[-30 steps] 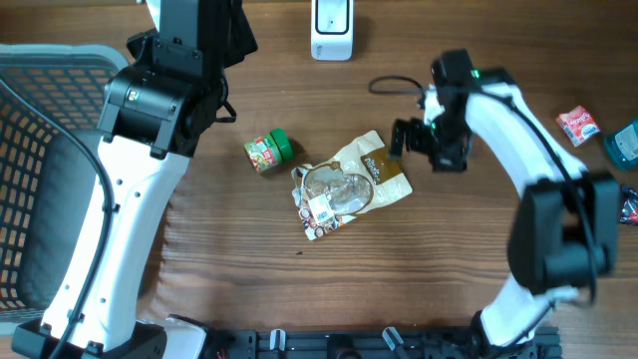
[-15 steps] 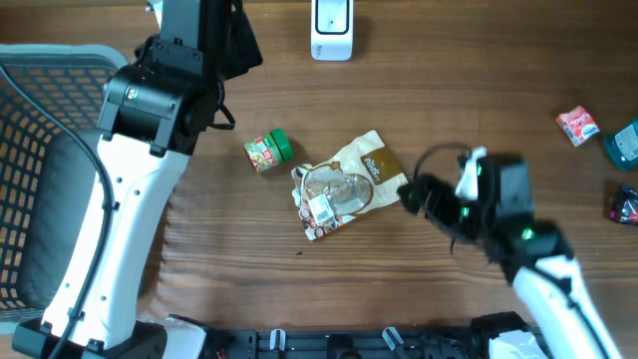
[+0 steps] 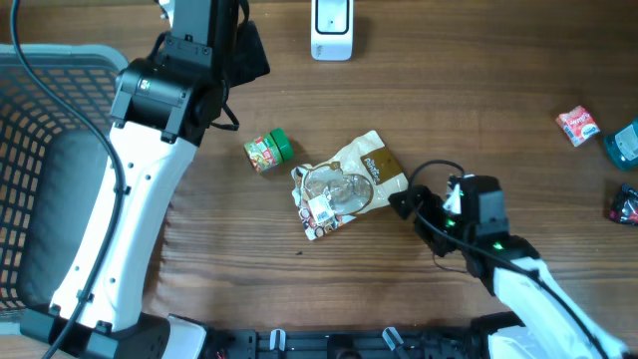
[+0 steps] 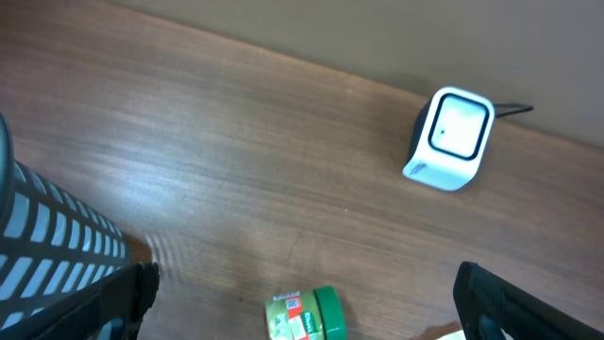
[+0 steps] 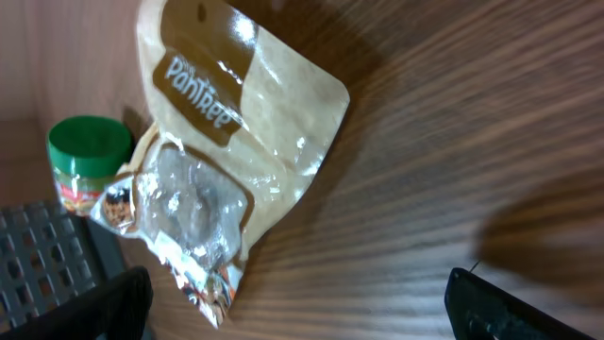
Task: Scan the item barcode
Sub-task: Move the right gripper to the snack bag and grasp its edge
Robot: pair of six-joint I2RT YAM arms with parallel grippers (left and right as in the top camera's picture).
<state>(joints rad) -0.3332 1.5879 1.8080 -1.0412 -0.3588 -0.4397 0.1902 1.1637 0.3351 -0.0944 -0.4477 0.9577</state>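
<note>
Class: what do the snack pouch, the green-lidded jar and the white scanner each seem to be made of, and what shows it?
Snack pouch: likely glossy plastic film; it wrinkles, glares, and has a clear window.
Green-lidded jar: seemingly see-through body, plastic or glass, unclear which; lid looks like matte plastic.
White scanner: probably hard moulded plastic; smooth shell, rounded corners.

A long white arm link (image 3: 120,224) on the left ends in a boxy black joint housing (image 3: 159,95), a thin black cable (image 3: 120,184) running along it. The right side has a white link (image 3: 543,299), a black wrist block (image 3: 480,207) with green lights and a looping black cable (image 3: 434,163). Matte black fingers (image 4: 528,310) tip each arm.
</note>
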